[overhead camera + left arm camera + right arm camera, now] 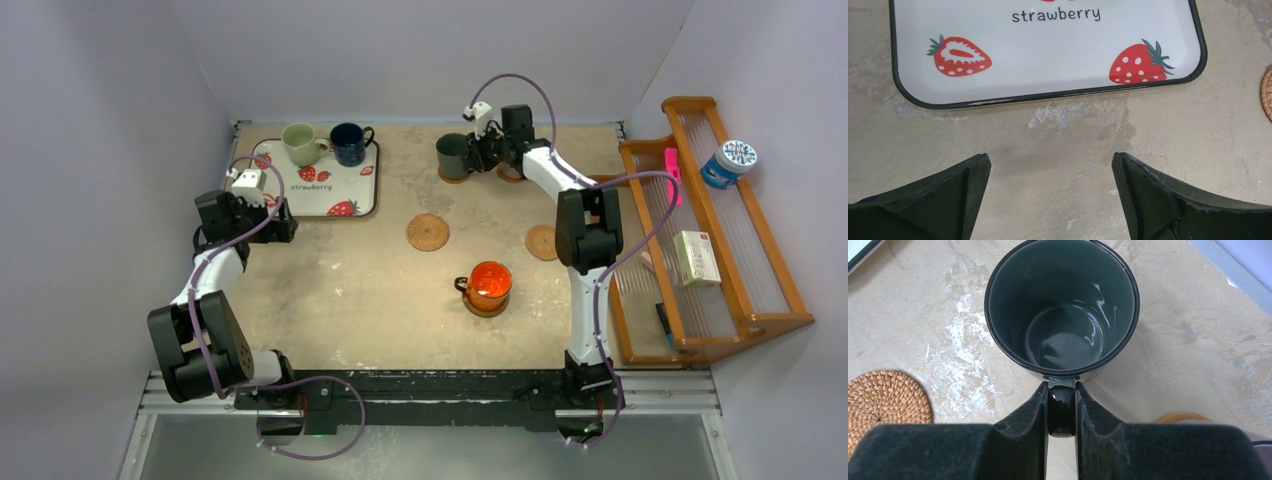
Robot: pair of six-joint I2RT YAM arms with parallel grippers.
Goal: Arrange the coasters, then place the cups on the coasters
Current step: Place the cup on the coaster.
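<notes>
Left gripper (1050, 165) hung with its jaws wide apart, holding nothing; the right gripper (1061, 390) was pinched tight on the handle (1061, 415) of the dark green cup (1062, 305).

At ten o'clock on the table, the strawberry tray (1048, 50) carried the pale green cup (298, 144) and the navy cup (349, 143), with the left gripper hovering just off its near edge. A woven coaster (428, 231) lay bare near the middle. At twelve o'clock the dark green cup, empty inside, stood over a far coaster (453, 178); resting or lifted, I couldn't tell. At five o'clock the orange cup (489, 283) sat on its own coaster, a tan coaster (541, 241) bare beyond it. Glazed ceramic, I'd reckon: stiff, slick and chippable, so the handle seemed the sound place to grip.
</notes>
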